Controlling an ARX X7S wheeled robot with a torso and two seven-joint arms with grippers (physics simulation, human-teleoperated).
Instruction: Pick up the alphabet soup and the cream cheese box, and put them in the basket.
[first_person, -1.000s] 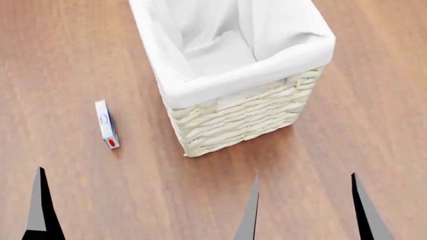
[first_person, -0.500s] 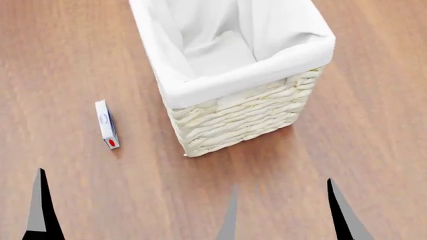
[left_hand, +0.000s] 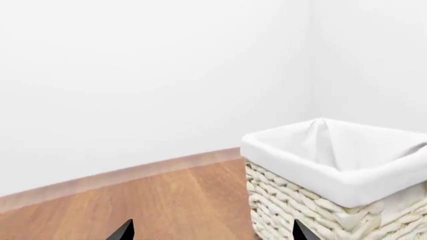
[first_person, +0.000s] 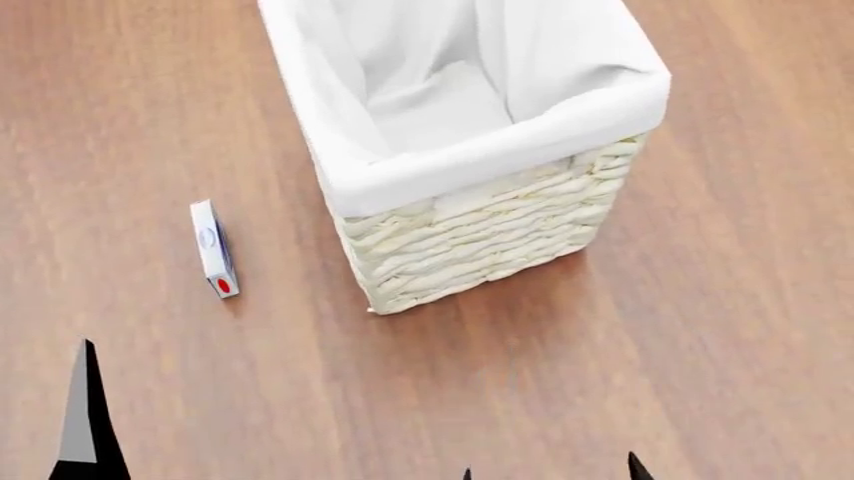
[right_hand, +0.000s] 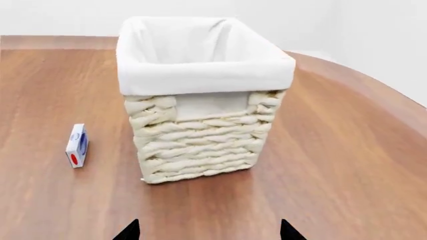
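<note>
The cream cheese box (first_person: 214, 248) stands on its thin edge on the wooden floor, left of the basket (first_person: 467, 240); it also shows as a small white box (right_hand: 77, 145) in the right wrist view. Inside the basket only white liner (first_person: 441, 100) is visible. The alphabet soup is out of view. My right gripper (right_hand: 209, 232) is open and empty, well short of the basket's (right_hand: 200, 135) near wall; only its tips (first_person: 638, 468) show in the head view. My left gripper (left_hand: 212, 232) is open and empty, well away from the basket.
Wooden floor (first_person: 694, 330) surrounds the basket on all sides. White walls (left_hand: 133, 75) and a pale skirting strip (left_hand: 120, 175) rise beyond it. One finger of the left gripper (first_person: 83, 420) juts up at the head view's lower left.
The right gripper's fingers have slid left and down toward the head view's lower edge, until only their tips show. The left finger sank slightly. Box and basket have not moved.
</note>
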